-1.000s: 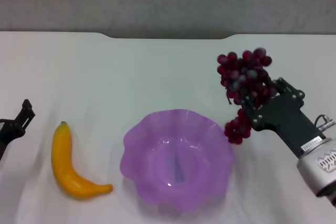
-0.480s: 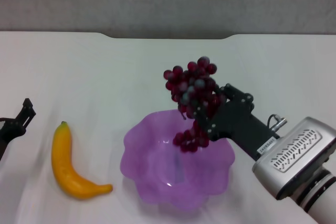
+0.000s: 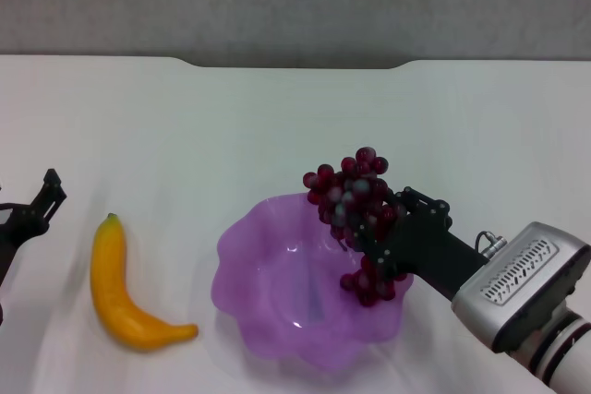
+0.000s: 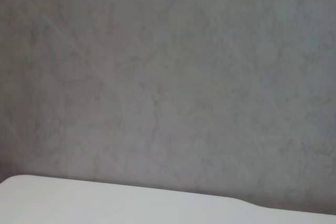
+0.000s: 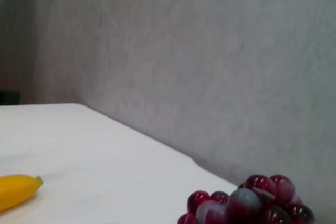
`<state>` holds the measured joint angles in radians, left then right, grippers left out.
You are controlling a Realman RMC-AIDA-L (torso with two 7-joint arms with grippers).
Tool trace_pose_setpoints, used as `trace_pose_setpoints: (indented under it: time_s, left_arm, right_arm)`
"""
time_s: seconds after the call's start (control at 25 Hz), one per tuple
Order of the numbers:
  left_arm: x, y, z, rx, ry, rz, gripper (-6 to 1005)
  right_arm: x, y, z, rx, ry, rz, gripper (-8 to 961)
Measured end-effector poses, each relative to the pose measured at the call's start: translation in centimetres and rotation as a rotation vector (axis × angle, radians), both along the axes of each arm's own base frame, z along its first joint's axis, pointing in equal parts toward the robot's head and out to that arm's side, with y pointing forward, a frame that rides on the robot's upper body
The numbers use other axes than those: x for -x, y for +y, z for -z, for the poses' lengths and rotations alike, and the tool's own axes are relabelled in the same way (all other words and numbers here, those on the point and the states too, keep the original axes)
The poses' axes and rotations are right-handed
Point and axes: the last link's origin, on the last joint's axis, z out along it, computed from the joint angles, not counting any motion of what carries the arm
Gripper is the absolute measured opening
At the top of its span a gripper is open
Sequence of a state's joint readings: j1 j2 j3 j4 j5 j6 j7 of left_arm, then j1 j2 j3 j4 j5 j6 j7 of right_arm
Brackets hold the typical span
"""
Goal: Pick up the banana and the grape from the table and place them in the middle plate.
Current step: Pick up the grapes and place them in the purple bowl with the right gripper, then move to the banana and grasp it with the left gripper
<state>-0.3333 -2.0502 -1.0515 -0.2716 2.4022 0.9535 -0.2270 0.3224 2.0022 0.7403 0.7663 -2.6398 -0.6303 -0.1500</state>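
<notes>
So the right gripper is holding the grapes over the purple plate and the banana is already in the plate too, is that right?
Not quite. In the head view the banana lies on the table to the left of the middle plate, not in it. The rest holds: the right gripper holds the grape over the plate.

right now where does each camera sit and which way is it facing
Head view: on the head, looking down at the white tabletop; right gripper holds the dark red grape bunch over the translucent purple scalloped plate; left gripper parked.
Left wrist: faces the wall; no body.
Right wrist: looks across the table; shares grapes and yellow banana.
</notes>
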Motion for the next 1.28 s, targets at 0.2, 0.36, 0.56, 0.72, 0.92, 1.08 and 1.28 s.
trace_pose_setpoints:
  time_s: [0.2, 0.36, 0.56, 0.72, 0.92, 1.08, 1.28]
  left_arm:
    - [-0.2, 0.2, 0.1, 0.004, 0.0, 0.007, 891]
    - [-0.3, 0.2, 0.2, 0.005, -0.001, 0.007, 890]
    - [-0.1, 0.1, 0.1, 0.002, -0.002, 0.003, 890]
    - [-0.1, 0.1, 0.1, 0.002, -0.002, 0.003, 890]
    - [-0.2, 0.1, 0.1, 0.002, -0.002, 0.004, 890]
    - [-0.2, 0.1, 0.1, 0.003, -0.004, 0.004, 890]
    - [-0.3, 0.1, 0.3, 0.01, 0.0, 0.008, 890]
  right_arm:
    - [-0.1, 0.3, 0.2, 0.016, -0.002, -0.005, 504]
    - [-0.2, 0.5, 0.1, 0.011, -0.003, -0.006, 528]
    - [-0.2, 0.6, 0.0, 0.005, 0.003, -0.011, 557]
    - [0.0, 0.6, -0.2, -0.005, 0.016, -0.026, 644]
    - [0.1, 0.8, -0.6, -0.015, 0.061, -0.025, 839]
    - [-1.0, 1.3, -2.7, -0.086, 0.169, -0.022, 872]
    - [-3.9, 2.1, -6.3, -0.204, 0.252, 0.038, 861]
